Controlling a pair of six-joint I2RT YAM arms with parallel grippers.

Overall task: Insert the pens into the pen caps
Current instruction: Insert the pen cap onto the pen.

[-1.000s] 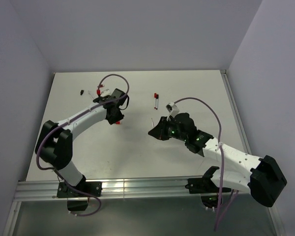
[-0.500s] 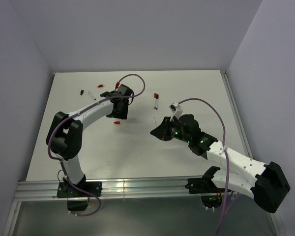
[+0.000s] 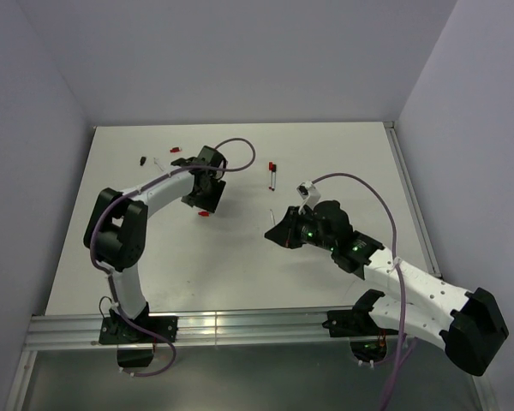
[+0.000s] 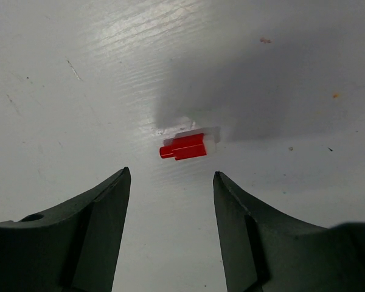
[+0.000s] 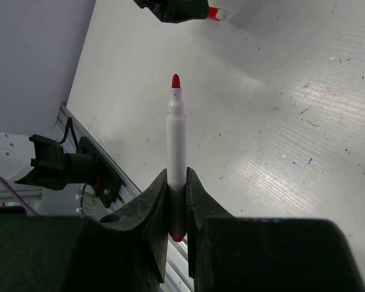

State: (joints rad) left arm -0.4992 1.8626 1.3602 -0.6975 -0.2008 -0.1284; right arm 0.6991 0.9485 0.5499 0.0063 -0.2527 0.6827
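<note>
R hand (image 5: pixel 176 180) grips pen (image 5: pixel 176 134), red tip pointing straight out.

White table (image 4: pixel 79 73) with a faint grain and soft sheen, small red cap (image 4: pixel 184 146) of smooth glossy plastic, pen (image 5: pixel 176 146) with smooth white plastic barrel, matt black plastic left gripper (image 4: pixel 171 179), brushed metal rail (image 3: pixel 240 324).

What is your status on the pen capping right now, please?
Left gripper open, loose red cap lying just ahead of it. Right gripper shut on an uncapped red-tipped pen. Nothing blocking.
</note>
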